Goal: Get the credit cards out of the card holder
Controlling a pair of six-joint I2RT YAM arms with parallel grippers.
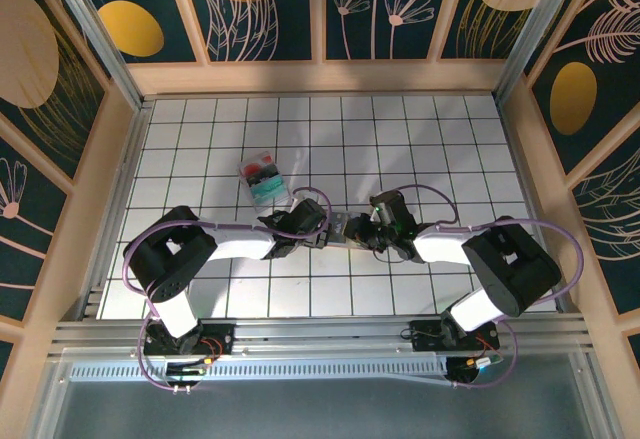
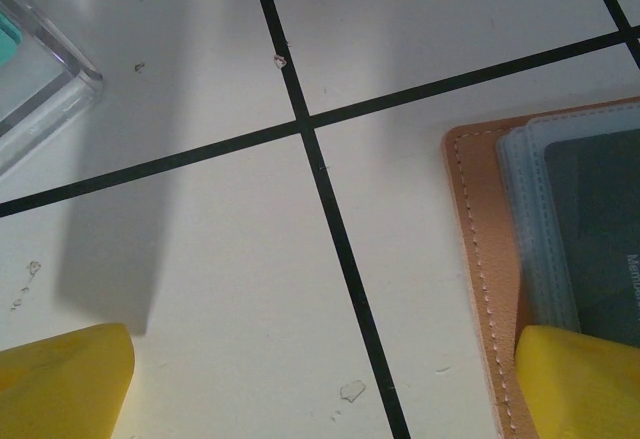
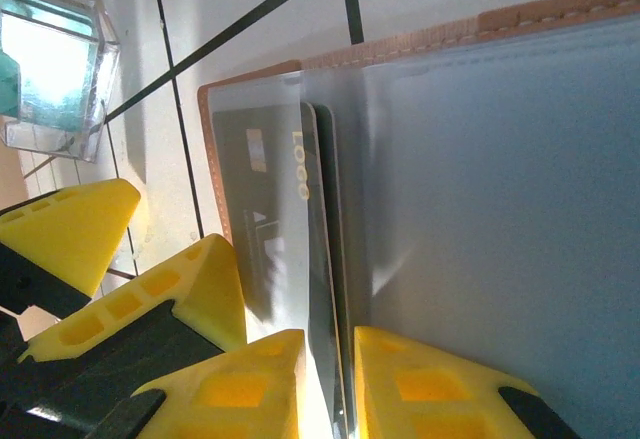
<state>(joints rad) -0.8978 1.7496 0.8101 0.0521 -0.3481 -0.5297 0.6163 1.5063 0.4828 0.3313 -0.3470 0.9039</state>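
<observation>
Cards (image 3: 265,229): thin, stiff plastic, light and smooth-faced, so probably slippery. They should flex a little but not fold. Best taken by pinching both flat faces at an exposed edge and drawing straight along the pocket. A skewed pull would likely bind in the sleeve or drag the holder along. One dark grey card is visible, with pale lettering and a small pale block on its face. A second dark edge seems to lie close behind it; count uncertain.

Holder (image 2: 490,289): flat tan leather with pale stitching round the rim and translucent grey-blue pockets layered inside. Soft and light, liable to slide on the smooth worktop (image 2: 200,259) unless pinned. It lies open mid-worktop between the two arms, near a clear box (image 2: 45,89).

Location of cards: in the pockets, with the dark card's near edge reaching out toward the right arm.

Right jaws: narrowed to either side of that edge, yellow pads (image 3: 260,389) close against it. Whether they press it cannot be told.

Left jaws: spread wide and holding nothing, one pad (image 2: 580,379) over the holder's corner, the other over bare worktop.
</observation>
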